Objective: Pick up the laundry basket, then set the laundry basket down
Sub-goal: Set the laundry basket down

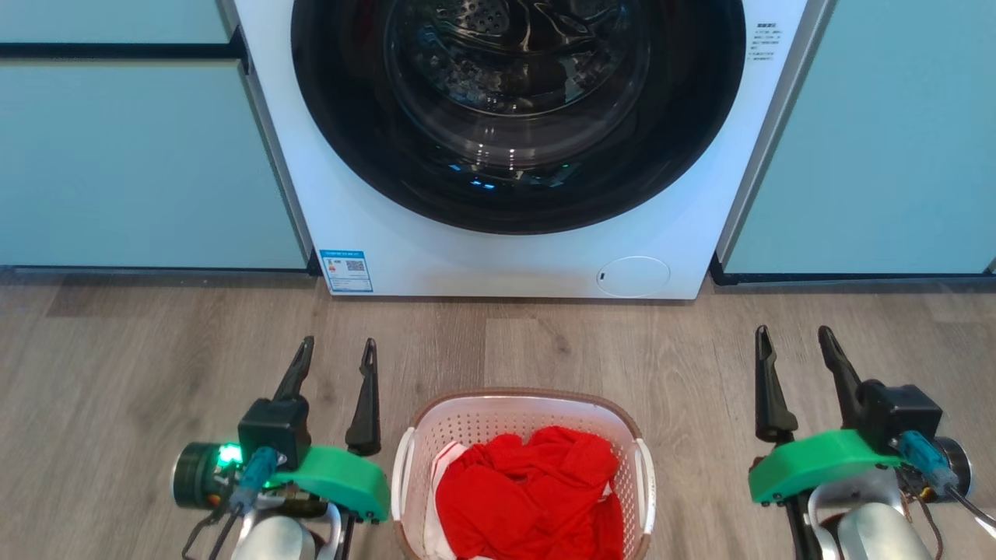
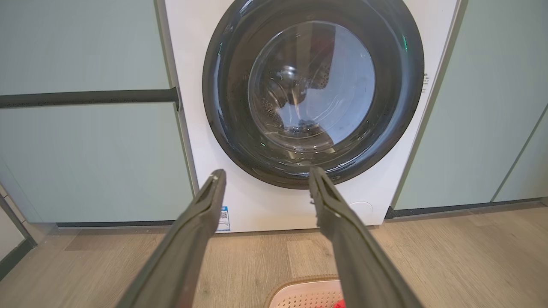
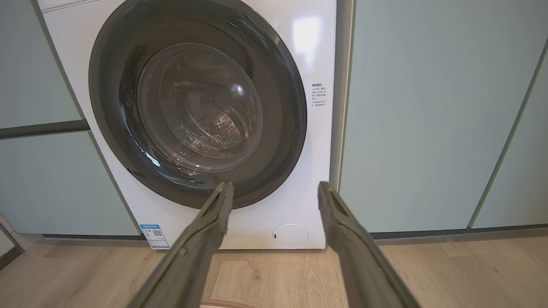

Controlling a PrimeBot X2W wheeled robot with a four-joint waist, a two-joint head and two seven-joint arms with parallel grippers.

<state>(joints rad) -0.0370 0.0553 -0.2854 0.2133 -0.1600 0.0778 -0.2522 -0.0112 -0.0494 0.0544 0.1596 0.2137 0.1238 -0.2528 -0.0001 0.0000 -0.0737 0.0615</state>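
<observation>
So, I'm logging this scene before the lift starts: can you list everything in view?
washing machine: one, white, centre back, between the cabinets
door: one, round, dark rim with glass, on the washer's front, shut
label: one, blue and white, washer's lower left corner
cabinet fronts: several, pale green, on both sides of the washer
floor: one, wood-look, grey-brown
laundry basket: one, white with brown rim, on the floor between the grippers
red clothing: one heap, inside the basket
left gripper: one, dark fingers, open, left of the basket
right gripper: one, dark fingers, open, right of the basket
</observation>
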